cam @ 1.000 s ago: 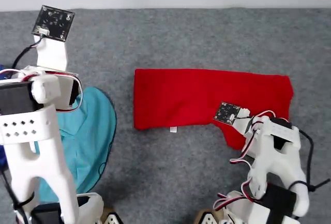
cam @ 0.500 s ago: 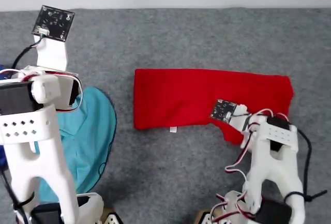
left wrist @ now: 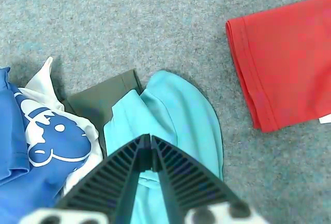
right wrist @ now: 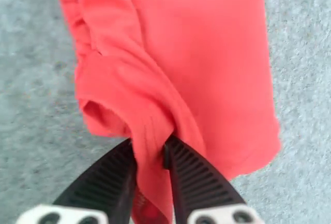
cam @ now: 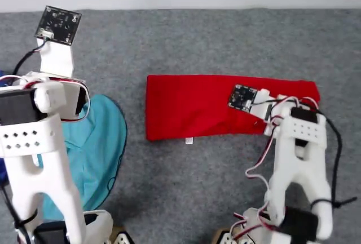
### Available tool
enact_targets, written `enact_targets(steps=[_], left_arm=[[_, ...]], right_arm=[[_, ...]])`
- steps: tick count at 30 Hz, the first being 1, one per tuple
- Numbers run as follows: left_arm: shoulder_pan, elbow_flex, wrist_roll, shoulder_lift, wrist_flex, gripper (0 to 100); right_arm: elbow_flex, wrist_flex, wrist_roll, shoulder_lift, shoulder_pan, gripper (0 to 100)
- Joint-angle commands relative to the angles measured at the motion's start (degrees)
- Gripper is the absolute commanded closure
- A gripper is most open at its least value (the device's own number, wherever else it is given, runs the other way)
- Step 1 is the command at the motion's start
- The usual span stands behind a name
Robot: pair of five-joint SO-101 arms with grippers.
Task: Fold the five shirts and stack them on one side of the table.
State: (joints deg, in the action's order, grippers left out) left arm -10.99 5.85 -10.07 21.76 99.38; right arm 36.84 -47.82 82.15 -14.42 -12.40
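Pinching a raised fold of the red shirt (right wrist: pixel 207 43), the right gripper (right wrist: pixel 150 149) sat at that shirt's right end, mid-table (cam: pixel 169 41); the left gripper (left wrist: pixel 151 144), fingers together, hung over the teal shirt (left wrist: pixel 176 110) beside a blue-and-white shirt (left wrist: pixel 46 141).

Red shirt (cam: pixel 192 106) flat mid-table; teal shirt (cam: pixel 101 142) well apart, rumpled.
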Motion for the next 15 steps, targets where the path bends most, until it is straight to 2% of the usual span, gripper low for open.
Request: enact_targets(steps=[1,5,15], left_arm=[[-0.26,0.31,-0.53,1.49,0.09,99],[-0.26,0.31,-0.53,1.58,0.09,99],[-0.18,0.4,-0.53,1.58,0.09,99]], right_arm=[[-8.88,0.48,0.09,4.26,0.22,98.5],[-14.42,-3.03,0.09,6.81,0.31,98.5],[-23.3,-29.49,0.09,6.73,0.31,98.5]])
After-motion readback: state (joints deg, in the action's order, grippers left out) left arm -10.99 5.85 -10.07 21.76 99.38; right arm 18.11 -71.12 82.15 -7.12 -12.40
